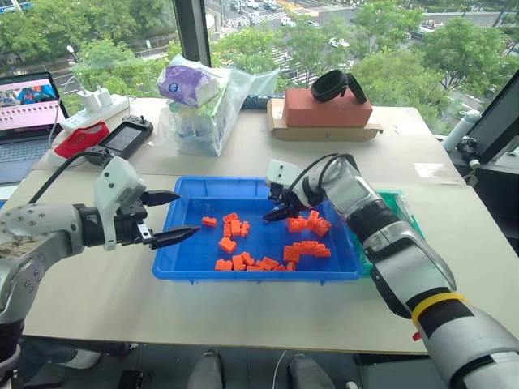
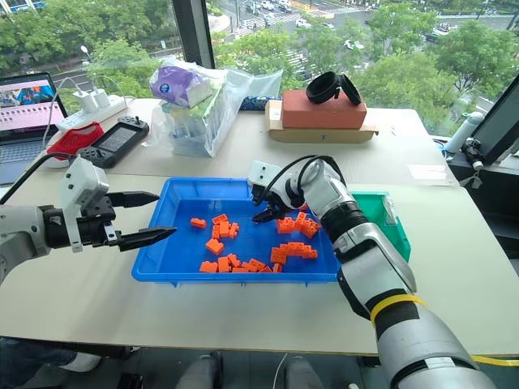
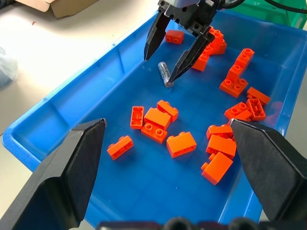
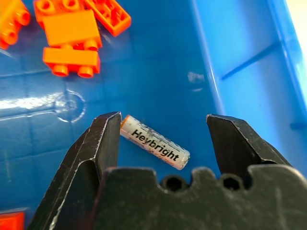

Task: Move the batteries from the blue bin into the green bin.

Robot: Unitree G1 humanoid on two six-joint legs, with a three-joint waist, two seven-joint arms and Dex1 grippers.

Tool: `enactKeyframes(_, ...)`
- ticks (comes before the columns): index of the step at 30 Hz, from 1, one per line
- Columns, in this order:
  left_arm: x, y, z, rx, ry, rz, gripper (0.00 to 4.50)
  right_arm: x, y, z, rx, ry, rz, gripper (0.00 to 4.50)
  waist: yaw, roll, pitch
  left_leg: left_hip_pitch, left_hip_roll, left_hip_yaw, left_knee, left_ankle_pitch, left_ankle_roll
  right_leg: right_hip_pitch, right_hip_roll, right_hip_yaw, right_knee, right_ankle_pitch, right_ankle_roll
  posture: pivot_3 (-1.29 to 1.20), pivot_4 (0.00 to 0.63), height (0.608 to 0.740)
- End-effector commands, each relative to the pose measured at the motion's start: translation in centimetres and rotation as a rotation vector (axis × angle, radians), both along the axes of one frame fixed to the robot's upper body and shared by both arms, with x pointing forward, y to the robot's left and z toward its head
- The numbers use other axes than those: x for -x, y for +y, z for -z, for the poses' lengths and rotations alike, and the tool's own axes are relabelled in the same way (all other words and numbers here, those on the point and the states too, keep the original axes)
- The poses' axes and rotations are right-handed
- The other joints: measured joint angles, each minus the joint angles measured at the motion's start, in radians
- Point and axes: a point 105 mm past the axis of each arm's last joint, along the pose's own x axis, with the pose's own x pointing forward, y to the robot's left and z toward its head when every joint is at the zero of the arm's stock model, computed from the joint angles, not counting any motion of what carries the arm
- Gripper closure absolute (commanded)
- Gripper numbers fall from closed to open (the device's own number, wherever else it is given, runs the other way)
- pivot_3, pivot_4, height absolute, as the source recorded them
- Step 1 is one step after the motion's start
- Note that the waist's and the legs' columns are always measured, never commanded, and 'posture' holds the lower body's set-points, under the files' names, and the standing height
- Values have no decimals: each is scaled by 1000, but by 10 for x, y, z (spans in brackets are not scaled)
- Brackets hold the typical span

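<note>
Black fingers point(image 4: 100, 143) of the right gripper point(image 4: 163, 139) stand apart astride a battery point(image 4: 154, 148) lying loose on the floor of the blue bin point(image 1: 174, 271), among orange bricks point(image 1: 306, 250). Left gripper point(image 1: 174, 217), also spread, hovers at the bin's left rim. Step in hand: the pickup. Next, seemingly, closing on the battery, then carrying it to the green bin point(image 2: 388, 212).

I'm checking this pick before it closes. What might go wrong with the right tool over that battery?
1. The battery lies slantwise between the open right tool's fingers, one end close to a finger, so closing may roll or spin it away on the blue bin's smooth floor.
2. Orange bricks lie close by; a sliding battery could lodge against them.
</note>
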Motion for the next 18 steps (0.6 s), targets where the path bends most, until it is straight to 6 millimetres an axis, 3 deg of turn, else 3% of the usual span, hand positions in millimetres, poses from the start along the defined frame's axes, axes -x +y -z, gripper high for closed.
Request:
enactKeyframes(1,6,0,-11,-9,-52,1,0,-3,5,-4,32,-41,-20,1159,-3,0,0,0,0,0,0,0,0,0,0,0,0,0,0,0,150,739)
enactKeyframes(9,7,-5,-14,19,-80,0,0,-6,4,6,105,-16,6,1159,-16,0,0,1,0,-1,0,1,-1,0,0,0,2,0,0,0,150,739)
enactKeyframes(13,6,-4,-13,18,-83,-9,0,-6,3,5,119,15,22,2141,-16,0,0,1,0,-2,0,1,-1,0,0,-1,2,0,0,0,150,739)
enactKeyframes(18,6,-4,-13,19,-88,-14,0,-4,2,8,128,46,31,3856,-15,0,0,1,0,-2,0,1,-1,1,0,-1,2,0,0,0,150,739)
